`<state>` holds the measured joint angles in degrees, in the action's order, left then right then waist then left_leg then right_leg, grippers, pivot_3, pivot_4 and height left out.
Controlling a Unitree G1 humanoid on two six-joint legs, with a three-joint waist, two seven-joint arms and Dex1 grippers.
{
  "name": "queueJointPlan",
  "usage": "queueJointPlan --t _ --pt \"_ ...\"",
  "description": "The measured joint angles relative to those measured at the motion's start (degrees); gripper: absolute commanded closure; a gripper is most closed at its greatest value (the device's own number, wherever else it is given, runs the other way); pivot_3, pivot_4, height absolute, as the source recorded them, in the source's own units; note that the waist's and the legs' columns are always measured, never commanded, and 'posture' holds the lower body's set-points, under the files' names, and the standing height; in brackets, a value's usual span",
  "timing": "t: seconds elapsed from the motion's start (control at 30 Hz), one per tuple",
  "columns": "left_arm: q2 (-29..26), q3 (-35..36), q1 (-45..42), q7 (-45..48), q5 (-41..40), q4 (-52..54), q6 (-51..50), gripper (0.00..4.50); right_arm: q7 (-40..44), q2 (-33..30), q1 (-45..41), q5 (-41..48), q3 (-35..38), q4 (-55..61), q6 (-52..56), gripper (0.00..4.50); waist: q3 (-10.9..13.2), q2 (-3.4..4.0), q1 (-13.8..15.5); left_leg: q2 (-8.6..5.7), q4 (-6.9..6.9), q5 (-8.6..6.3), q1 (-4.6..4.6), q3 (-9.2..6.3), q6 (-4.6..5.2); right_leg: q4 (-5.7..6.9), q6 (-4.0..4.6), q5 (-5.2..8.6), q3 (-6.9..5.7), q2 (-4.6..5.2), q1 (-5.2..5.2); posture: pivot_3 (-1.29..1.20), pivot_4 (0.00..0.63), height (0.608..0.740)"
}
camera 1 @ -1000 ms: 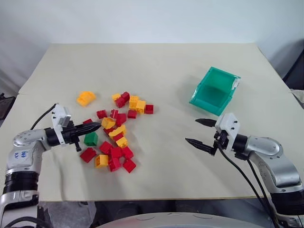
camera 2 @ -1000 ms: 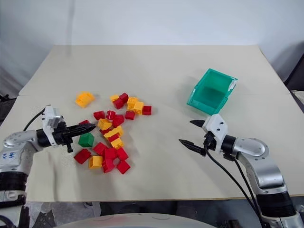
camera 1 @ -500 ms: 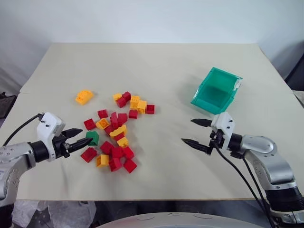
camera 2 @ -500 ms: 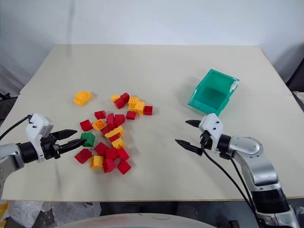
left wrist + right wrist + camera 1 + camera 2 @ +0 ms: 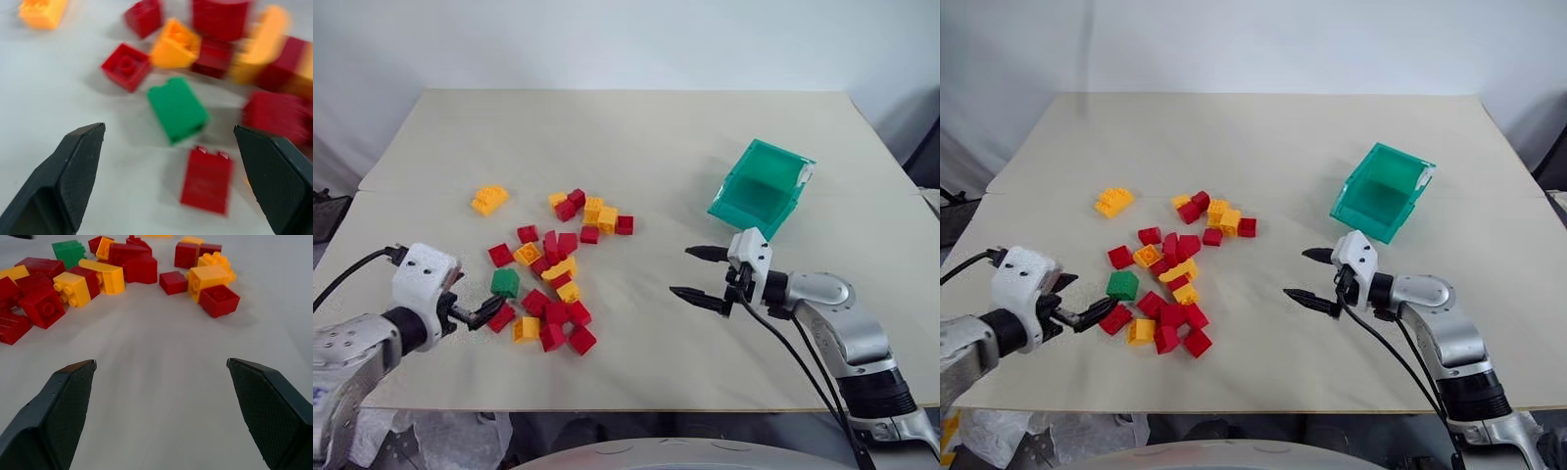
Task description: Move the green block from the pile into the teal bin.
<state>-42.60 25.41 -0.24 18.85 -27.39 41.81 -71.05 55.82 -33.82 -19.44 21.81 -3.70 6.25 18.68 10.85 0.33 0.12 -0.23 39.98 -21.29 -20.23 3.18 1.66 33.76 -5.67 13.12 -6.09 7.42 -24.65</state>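
Setting: pale bench [image 5: 636, 137] against a plain light wall, with all the bricks and the bin on it.
Green block: the green block [image 5: 505, 283] lies on the bench at the pile's left edge, free of any grip; a red brick [image 5: 500, 255] sits beside it on the far side and another red brick [image 5: 207, 178] on the near side.
Pile: the pile [image 5: 556, 276] of red and yellow-orange bricks spreads to the right of the green block; one yellow-orange brick [image 5: 489, 201] lies apart, farther back on the left.
Left claw: the left claw [image 5: 171, 171] has its fingers spread wide and holds nothing; in its wrist view the green block sits between and just beyond the tips.
Right claw: the right claw [image 5: 697, 274] is also spread wide and empty, hovering over bare bench between the pile and the bin.
Teal bin: the teal bin [image 5: 761, 188] stands well apart on the right, nothing visible inside.
Step in hand: lining up the pick, by my reading; the block is not yet grasped.
Next move: probably advance the left claw to straddle the green block alone, keeping clear of the near red brick, then close.
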Motion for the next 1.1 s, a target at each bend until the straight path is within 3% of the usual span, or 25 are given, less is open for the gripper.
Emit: queueJointPlan --t 0.13,0.37,0.47,0.73,0.97,1.1 --pt "3.25 -4.86 -7.32 -4.87 1.62 -2.8 -5.15 0.01 0.24 -0.17 -0.04 -0.01 0.01 0.14 0.22 0.0 0.0 0.0 -0.03 0.01 0.0 0.0 0.0 0.03 -0.01 0.0 0.0 0.0 -0.09 -0.07 -0.01 0.0 0.15 0.74" --pt "4.35 -10.21 -12.68 -6.75 2.22 -7.34 -13.24 0.01 -0.18 -0.9 1.21 0.01 0.37 1.57 1.05 0.0 0.0 0.0 -0.16 0.02 -0.01 -0.01 0.01 0.12 -0.02 -0.01 0.0 0.0 -0.13 -0.12 -0.04 0.0 0.15 0.74" --pt "4.36 -10.28 -13.82 -6.38 2.1 -8.07 -15.75 0.57 -0.5 -1.12 2.03 0.01 0.77 2.26 1.4 0.0 0.0 -0.01 -0.14 0.03 0.0 -0.01 0.03 0.12 -0.03 -0.01 0.0 0.0 -0.13 -0.12 -0.03 0.0 0.15 0.74" --pt "4.53 -9.44 -16.81 -6.57 2.94 -10.47 -16.92 2.93 -1.54 -1.16 2.87 0.0 1.84 2.8 1.49 0.0 0.0 -0.01 -0.12 0.04 0.03 0.01 0.06 0.14 -0.07 0.06 0.0 0.0 -0.09 -0.11 -0.04 0.0 0.15 0.74" --pt "8.36 -6.18 -24.93 -1.34 0.68 -11.65 -4.76 3.02 -1.44 -2.48 2.94 0.05 2.43 2.88 1.42 0.0 0.01 -0.03 0.43 -0.03 0.06 0.02 0.01 0.15 -0.07 -0.02 -0.02 -0.01 -0.15 -0.04 -0.02 0.0 0.15 0.74" --pt "8.21 -12.72 -29.73 9.56 -0.49 -17.12 8.36 3.02 -1.38 -4.1 2.87 0.01 4.22 1.92 1.3 0.0 0.01 -0.04 1.07 -0.03 0.1 0.02 0.02 0.26 -0.05 -0.03 -0.04 -0.02 -0.29 -0.1 -0.02 0.0 0.15 0.74"
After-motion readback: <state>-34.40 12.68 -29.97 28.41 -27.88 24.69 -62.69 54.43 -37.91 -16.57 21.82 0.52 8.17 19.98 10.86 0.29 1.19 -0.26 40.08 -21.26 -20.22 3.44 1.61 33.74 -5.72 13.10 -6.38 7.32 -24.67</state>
